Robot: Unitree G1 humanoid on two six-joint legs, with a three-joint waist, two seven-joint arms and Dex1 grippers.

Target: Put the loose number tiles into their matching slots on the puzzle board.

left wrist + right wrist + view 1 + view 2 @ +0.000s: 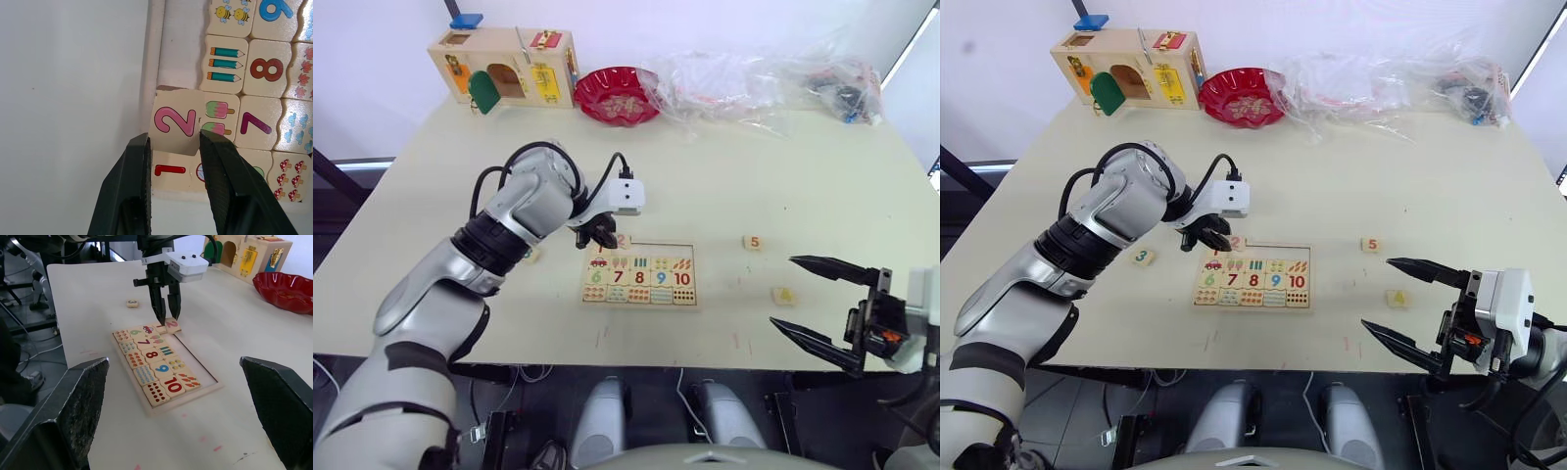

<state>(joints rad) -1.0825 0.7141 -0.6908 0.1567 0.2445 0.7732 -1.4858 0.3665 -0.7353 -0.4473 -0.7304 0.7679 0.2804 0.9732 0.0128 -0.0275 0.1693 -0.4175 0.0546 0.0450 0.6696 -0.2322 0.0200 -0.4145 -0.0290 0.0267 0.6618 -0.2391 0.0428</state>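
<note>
- The left gripper is down at the top row of the puzzle board. Its fingers are set a little apart around the 2 tile, which looks half-seated and a bit crooked over its slot; whether it's actually being pinched can't be made out.
- The 1 tile is already dropped in just beside it.
- Other loose tiles are scattered on the table: the 3 tile on the robot's left of the board, the 5 tile and 4 tile on its right.
- The right gripper is held wide open with nothing in it, near the 4.
- Tiles are probably light, stiff, smooth wood, so they'd likely slide if nudged. Best grabbed by two opposite edges and lowered flat.
</note>
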